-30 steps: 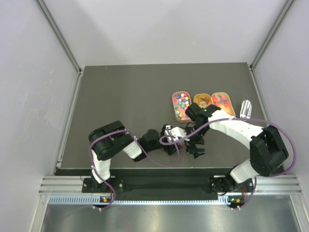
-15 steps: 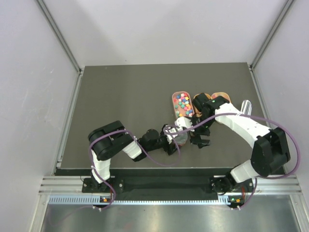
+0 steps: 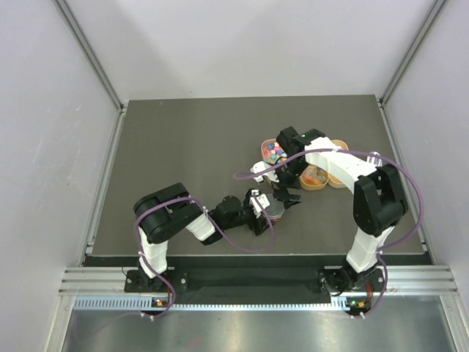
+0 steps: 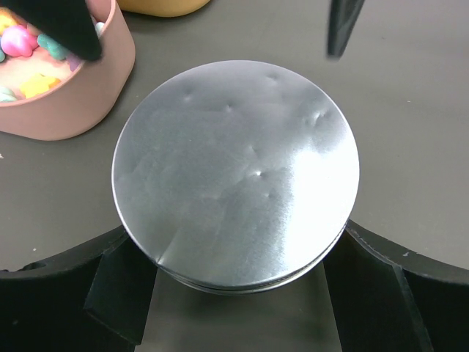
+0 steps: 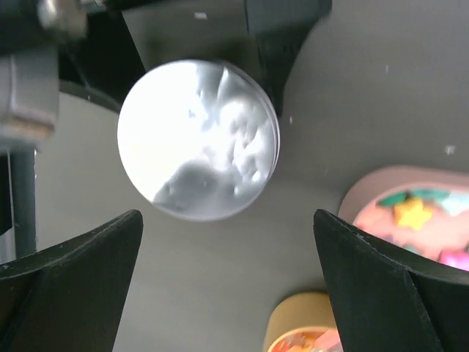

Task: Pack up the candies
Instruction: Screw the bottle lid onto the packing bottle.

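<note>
Just beyond the lidded jar [image 4: 234, 161], we see the candies [image 3: 274, 152] lying in oval trays [image 4: 80, 103] at mid-table. Our left gripper [image 4: 234, 242] is clamped on that jar, while our right gripper [image 5: 227, 220] hangs above its silver lid, fingers spread apart.

— Any lettering coming through on your feeds?

— None that I can read. On my left wrist camera the lidded jar [image 4: 236, 172] shows a silver top of bare, dented metal, with no print on it.

— And the trays toward the right edge of the tabletop?

— I see a plain wall on the pink tray [image 4: 80, 110], and the candies [image 4: 37, 84] in it carry no marks I can make out. In my top view, anything on the arm bases at the near edge is too small to read.
</note>
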Motion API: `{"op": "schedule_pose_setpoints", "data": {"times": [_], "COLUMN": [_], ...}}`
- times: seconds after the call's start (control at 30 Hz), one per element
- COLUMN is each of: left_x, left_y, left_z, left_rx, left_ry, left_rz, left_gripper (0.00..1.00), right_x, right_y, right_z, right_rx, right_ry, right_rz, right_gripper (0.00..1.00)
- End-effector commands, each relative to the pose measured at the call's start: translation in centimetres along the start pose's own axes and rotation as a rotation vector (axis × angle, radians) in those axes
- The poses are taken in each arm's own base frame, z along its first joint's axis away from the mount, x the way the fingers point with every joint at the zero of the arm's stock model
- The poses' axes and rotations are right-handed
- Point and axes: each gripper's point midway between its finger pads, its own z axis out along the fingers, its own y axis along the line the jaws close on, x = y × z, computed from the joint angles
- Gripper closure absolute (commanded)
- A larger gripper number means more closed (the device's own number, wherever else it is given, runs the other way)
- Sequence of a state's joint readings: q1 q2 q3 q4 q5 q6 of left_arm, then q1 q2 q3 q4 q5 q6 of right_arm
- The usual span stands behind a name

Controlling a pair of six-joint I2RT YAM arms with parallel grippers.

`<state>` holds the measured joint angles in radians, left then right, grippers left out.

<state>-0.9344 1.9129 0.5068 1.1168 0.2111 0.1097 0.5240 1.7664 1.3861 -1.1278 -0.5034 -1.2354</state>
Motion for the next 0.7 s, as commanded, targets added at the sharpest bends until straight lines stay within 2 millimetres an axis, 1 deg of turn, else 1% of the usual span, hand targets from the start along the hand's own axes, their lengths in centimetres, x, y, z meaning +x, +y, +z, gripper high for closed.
{"op": "schedule_pose_setpoints", "data": {"times": [0.0, 0.2, 0.37, 0.47, 0.67], "left_x": [6.6, 6.7, 6.5, 6.5, 6.5], "left_y": [0.2, 0.4, 0.6, 0.8, 1.3], "left_z": [-2.0, -2.0, -2.0, -2.1, -2.0], "left_rx": [-0.023, -0.029, -0.038, -0.048, -0.062], "left_ry": [0.237, 0.238, 0.232, 0.233, 0.231], "left_rz": [-0.008, -0.008, -0.018, -0.025, -0.037], "left_gripper": [0.29, 0.29, 0.29, 0.29, 0.29], "right_x": [-2.9, -3.6, -3.6, -3.4, -1.9], "right_y": [0.2, 1.7, 2.6, 3.2, 4.7], "right_z": [0.1, 1.1, 1.0, 0.8, 1.0], "right_rx": [-0.058, -0.125, -0.128, -0.118, -0.122], "right_ry": [-0.069, -0.062, -0.053, -0.052, -0.015], "right_rz": [-0.106, -0.165, -0.177, -0.163, -0.125], "right_gripper": [0.00, 0.00, 0.00, 0.00, 0.00]}}
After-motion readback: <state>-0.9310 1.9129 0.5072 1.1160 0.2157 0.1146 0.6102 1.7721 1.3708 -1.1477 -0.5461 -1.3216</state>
